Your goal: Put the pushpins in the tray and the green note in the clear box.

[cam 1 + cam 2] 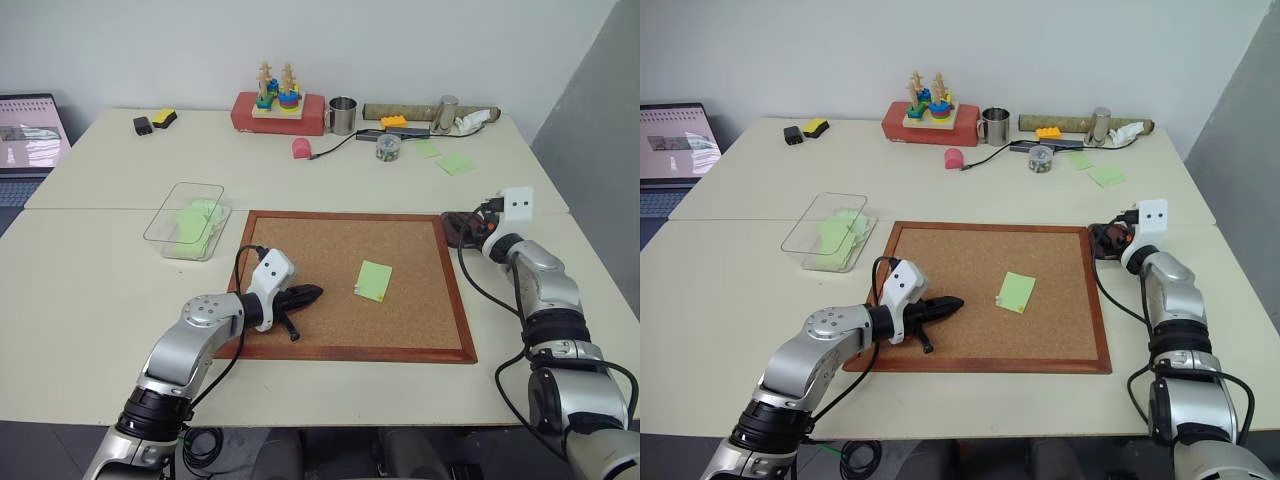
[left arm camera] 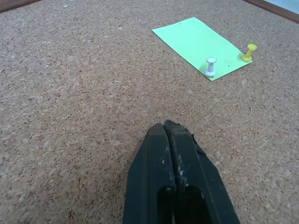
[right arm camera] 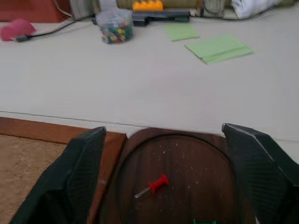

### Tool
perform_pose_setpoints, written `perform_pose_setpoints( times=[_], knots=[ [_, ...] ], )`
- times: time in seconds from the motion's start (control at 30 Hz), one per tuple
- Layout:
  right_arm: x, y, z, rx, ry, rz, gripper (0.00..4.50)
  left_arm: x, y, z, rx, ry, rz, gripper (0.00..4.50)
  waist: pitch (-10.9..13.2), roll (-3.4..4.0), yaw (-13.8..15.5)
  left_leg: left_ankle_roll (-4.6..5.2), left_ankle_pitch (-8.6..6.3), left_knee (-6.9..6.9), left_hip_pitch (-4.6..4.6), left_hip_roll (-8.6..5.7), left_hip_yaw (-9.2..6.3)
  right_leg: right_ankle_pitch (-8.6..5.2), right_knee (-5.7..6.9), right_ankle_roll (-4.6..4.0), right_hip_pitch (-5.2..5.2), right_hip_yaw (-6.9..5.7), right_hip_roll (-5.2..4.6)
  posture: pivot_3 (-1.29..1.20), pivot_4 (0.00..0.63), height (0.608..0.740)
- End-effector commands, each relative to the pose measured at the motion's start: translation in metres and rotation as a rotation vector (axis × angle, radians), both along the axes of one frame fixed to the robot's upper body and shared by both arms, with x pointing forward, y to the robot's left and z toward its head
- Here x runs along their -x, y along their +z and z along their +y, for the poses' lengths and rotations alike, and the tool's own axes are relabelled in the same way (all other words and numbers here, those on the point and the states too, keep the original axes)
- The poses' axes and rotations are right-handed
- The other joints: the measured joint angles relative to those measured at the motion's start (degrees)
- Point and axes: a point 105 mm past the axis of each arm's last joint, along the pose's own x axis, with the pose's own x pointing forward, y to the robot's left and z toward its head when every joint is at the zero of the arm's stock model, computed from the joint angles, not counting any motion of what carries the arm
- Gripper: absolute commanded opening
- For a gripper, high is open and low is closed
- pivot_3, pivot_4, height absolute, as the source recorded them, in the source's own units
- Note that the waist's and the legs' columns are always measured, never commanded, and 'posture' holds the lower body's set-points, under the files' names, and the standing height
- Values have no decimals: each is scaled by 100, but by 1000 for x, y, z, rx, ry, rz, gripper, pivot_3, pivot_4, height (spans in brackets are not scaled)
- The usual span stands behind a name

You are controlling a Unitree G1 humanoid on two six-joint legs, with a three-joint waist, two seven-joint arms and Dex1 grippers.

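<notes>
A red pushpin (image 3: 154, 185) lies on its side in the dark brown wooden tray (image 3: 187, 154), directly below and between the widely parted fingers of the right gripper (image 3: 163, 140), which hovers released over the dish at the corkboard's far right corner. A sliver of something green shows at the tray's near edge; what it is cannot be told.

The green note (image 1: 373, 280) lies on the corkboard (image 1: 330, 250), ahead of the left gripper (image 2: 169, 128) and a little to its right, still pinned by a white pushpin (image 2: 210, 66) and a yellow pushpin (image 2: 249, 52) along one edge. The left gripper's fingers are clenched together on nothing, their tips low over the bare cork, well short of the note.

The clear box (image 1: 190, 218) sits on the table off the corkboard's far left corner, beyond and to the left of the left gripper, with pale green notes already inside.

Farther back from the right gripper stand a small jar of mixed pushpins (image 3: 114, 26), loose green notes (image 3: 218, 47), a metal mug (image 1: 342, 115) and a wooden stacking toy (image 1: 276, 90).
</notes>
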Motion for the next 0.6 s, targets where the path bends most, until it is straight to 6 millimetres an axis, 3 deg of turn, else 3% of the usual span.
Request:
perform_pose_setpoints(
  times=[0.03,0.13,0.23,0.3,0.43,0.6],
  knots=[
    [30,30,34,49,274,-110,4409,6,-8,-2,-10,-13,34,0,0,1,9,0,0,0,0,0,-3,0,0,0,0,-2,0,0,150,740],
    [57,24,55,52,448,-61,4409,6,-9,-2,-10,-14,36,0,0,1,13,0,0,0,-2,1,-7,-1,0,1,1,-6,0,0,150,740],
    [105,3,86,132,713,34,4409,7,-9,-1,-12,-19,39,0,0,1,40,0,0,0,-3,0,-10,-5,-1,8,1,-9,0,0,150,740],
    [122,-7,97,152,787,64,4409,7,-9,-1,-13,-23,40,0,0,1,44,0,0,0,-3,1,-12,-16,-2,27,1,-11,0,0,150,740],
    [134,-21,116,148,830,70,4409,7,-9,-2,-16,-30,41,0,0,1,34,0,0,5,2,1,-7,-16,1,30,3,-6,1,0,150,740],
    [129,-38,128,159,800,63,4409,7,-7,-3,-17,-39,38,0,-1,0,40,0,0,6,3,0,-6,-15,0,33,4,-5,1,0,150,740]
  ],
)
